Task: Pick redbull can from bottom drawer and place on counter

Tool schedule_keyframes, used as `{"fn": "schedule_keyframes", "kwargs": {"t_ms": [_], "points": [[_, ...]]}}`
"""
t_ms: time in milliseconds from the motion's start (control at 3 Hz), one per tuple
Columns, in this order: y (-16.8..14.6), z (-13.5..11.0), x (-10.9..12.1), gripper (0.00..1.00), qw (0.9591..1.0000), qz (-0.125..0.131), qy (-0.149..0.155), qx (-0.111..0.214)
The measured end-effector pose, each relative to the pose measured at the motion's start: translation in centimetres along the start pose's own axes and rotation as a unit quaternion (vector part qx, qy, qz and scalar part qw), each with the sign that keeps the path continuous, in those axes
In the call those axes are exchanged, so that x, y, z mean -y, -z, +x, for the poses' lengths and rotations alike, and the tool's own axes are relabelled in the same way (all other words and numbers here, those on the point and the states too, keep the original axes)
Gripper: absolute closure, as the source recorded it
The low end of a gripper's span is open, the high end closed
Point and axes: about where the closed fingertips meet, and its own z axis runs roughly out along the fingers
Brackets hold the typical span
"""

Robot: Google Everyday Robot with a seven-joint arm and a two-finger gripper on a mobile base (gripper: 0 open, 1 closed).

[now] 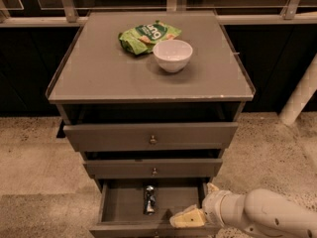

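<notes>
The small slim silver-and-dark-blue metal redbull can [149,200] is seen inside the lowest grey wooden drawer, the bottom drawer [124,205], which is pulled open. The can is placed near the middle of the drawer floor, its narrow shape pointing toward twelve o'clock, and it is touched by nothing but the floor beneath it.

At about four o'clock from the can, the two-finger gripper [200,202] is held over the drawer's right front corner. Its pale yellowish fingers [188,218] are spread apart and nothing is held between them – the nearer finger is still short of the can, not touching it. The white rounded arm [267,214] is seen entering from the four o'clock corner of the view.

At twelve o'clock from the open drawer, the middle grey drawer [153,168] and the top grey drawer [151,135] are each shown with a small round knob. Above them lies the flat grey square counter [99,73] with its thin raised rim. On it a green crinkled snack bag [148,36] is found toward the far edge, and a round white bowl [172,55] is set at five o'clock from the bag, touching or just overlapping it – which cannot be told
</notes>
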Motion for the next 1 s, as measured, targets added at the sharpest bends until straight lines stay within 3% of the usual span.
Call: {"fn": "schedule_keyframes", "kwargs": {"t_ms": [667,1000], "points": [[-1.0,1.2,0.2,0.0,0.9997,-0.001,-0.024,0.006],[-3.5,2.4,0.6,0.0,0.9986,0.001,-0.042,0.032]]}}
